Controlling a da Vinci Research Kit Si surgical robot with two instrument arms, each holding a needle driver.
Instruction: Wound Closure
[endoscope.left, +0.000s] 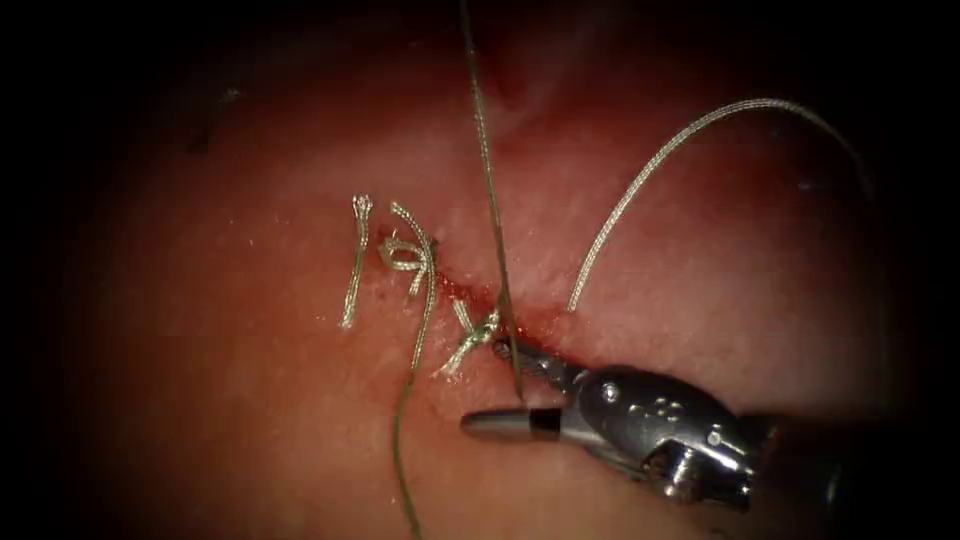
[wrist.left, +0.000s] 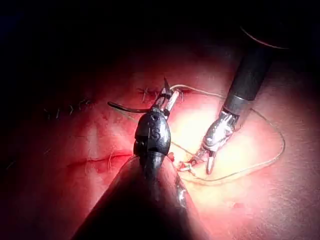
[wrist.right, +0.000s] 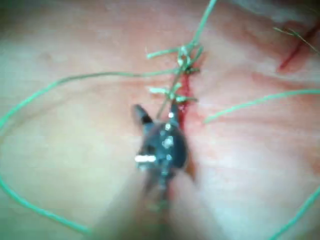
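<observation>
My right tool (endoscope.left: 482, 386) comes in low on the right of the tissue (endoscope.left: 250, 400), jaws open. One jaw lies flat and the other points at the knot (endoscope.left: 483, 331) on the cut (endoscope.left: 535, 322). A taut thread (endoscope.left: 488, 190) runs upward past the knot, passing between these open jaws without being gripped. In the left wrist view my left tool (wrist.left: 166, 99) hangs above the tissue, shut on the dark curved needle (wrist.left: 125, 107) partway along its curve; the needle is out of the tissue. The right tool (wrist.left: 201, 166) stands open by the knot (wrist.left: 186, 168). In the right wrist view its jaws (wrist.right: 154, 107) straddle the thread (wrist.right: 167, 97).
An older knot (endoscope.left: 405, 254) with cut ends (endoscope.left: 355, 260) sits left of the new one. A loose tail (endoscope.left: 405, 420) trails toward the lower edge. A slack loop of thread (endoscope.left: 680, 140) arcs over the tissue right of the cut. Red fluid (endoscope.left: 460, 292) marks the cut line.
</observation>
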